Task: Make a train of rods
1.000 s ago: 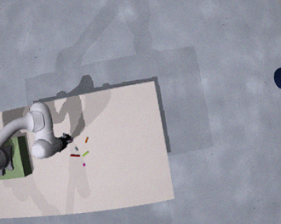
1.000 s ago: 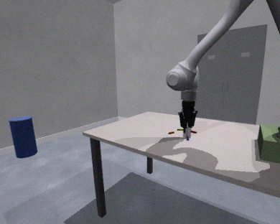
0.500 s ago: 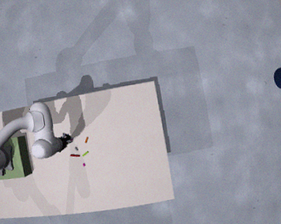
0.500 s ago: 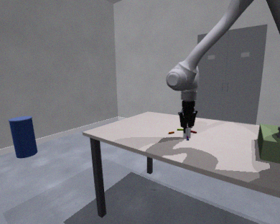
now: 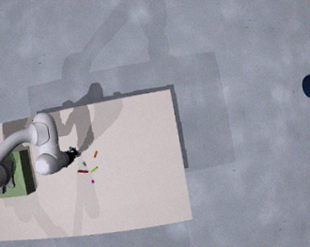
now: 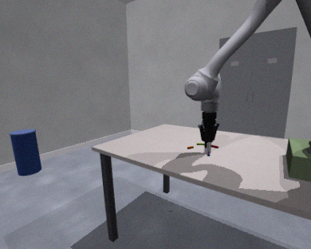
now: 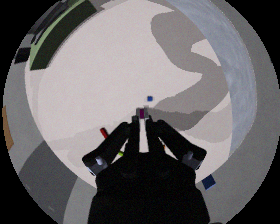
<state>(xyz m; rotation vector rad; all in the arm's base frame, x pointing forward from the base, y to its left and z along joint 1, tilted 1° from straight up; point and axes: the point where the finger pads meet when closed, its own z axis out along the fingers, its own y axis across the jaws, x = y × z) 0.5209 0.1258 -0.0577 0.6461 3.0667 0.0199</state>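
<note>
The black two-finger gripper points straight down over the pale, matte table top, its tips very near the surface. The fingers stand drawn in to a narrow slit. In the wrist view a small magenta rod shows right between the tips, so I judge it pinched there. It appears only as a short spot, and its long axis cannot be told. A tiny blue rod lies just beyond the fingertips, apart from them. The other rods sit on the side away from the arm's green base block, near one another but not touching: a thin red rod, a small grey rod, a lime rod slanted beside the red one, an orange rod farther out, and a second magenta rod beyond the red one. No train is laid yet (two magenta and one grey would match the red one's length). The coming move likely turns on carrying the held piece a short way up and away from that cluster without brushing the blue one. The room is bare grey walls with a dark door panel, and a blue cylinder stands on the floor well away from the table.
</note>
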